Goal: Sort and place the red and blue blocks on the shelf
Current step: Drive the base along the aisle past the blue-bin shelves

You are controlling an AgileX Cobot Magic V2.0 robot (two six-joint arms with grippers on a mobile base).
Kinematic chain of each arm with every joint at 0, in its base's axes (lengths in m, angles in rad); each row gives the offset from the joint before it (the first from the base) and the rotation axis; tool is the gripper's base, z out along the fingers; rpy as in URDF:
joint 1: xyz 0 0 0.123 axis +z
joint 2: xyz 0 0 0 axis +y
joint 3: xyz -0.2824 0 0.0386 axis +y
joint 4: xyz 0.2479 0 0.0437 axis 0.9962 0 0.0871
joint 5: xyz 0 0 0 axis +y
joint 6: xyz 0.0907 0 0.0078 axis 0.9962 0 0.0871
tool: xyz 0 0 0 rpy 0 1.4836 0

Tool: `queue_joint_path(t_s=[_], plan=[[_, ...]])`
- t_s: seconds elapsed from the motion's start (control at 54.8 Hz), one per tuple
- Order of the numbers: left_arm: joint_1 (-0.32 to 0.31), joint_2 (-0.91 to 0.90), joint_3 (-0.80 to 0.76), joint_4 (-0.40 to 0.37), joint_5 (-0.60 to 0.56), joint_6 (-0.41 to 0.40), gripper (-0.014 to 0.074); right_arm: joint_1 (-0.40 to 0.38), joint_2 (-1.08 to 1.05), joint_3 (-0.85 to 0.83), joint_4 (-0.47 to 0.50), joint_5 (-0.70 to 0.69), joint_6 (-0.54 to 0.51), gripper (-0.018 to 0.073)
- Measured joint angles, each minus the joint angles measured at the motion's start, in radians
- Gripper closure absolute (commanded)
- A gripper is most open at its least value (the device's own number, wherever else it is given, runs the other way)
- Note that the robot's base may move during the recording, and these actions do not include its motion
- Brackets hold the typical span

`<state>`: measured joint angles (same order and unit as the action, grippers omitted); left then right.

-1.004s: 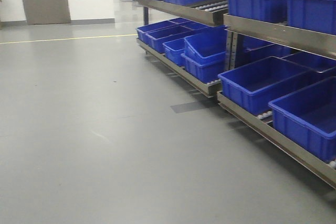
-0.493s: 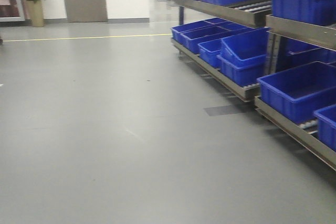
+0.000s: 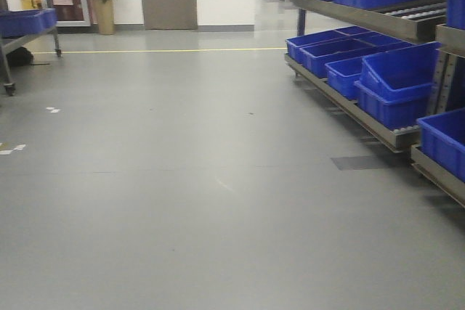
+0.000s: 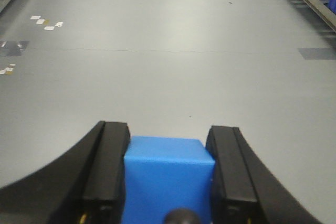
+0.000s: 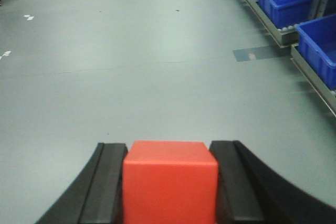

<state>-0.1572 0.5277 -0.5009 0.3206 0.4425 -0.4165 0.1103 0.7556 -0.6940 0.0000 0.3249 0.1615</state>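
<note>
Between the black jaws of my left gripper [image 4: 168,139], the blue block [image 4: 168,182] sat clamped above grey floor [image 4: 168,51]; my right gripper [image 5: 168,145] pinched the red block [image 5: 170,182] likewise. I saw the steel shelf [image 3: 360,19], loaded with blue bins [image 3: 396,70], standing off to the right, well apart from both blocks.

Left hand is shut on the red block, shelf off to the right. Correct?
No: the left hand is shut on the blue block, per the left wrist view. The shelf is off to the right.
</note>
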Motion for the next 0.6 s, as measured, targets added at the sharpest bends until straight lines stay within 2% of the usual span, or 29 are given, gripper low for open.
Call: queue_joint_path(t_s=[0.602], plan=[[0.0, 0.0, 0.0, 0.0, 0.0, 0.0, 0.0517, 0.0, 0.0, 0.0, 0.0, 0.0, 0.0, 0.0501]])
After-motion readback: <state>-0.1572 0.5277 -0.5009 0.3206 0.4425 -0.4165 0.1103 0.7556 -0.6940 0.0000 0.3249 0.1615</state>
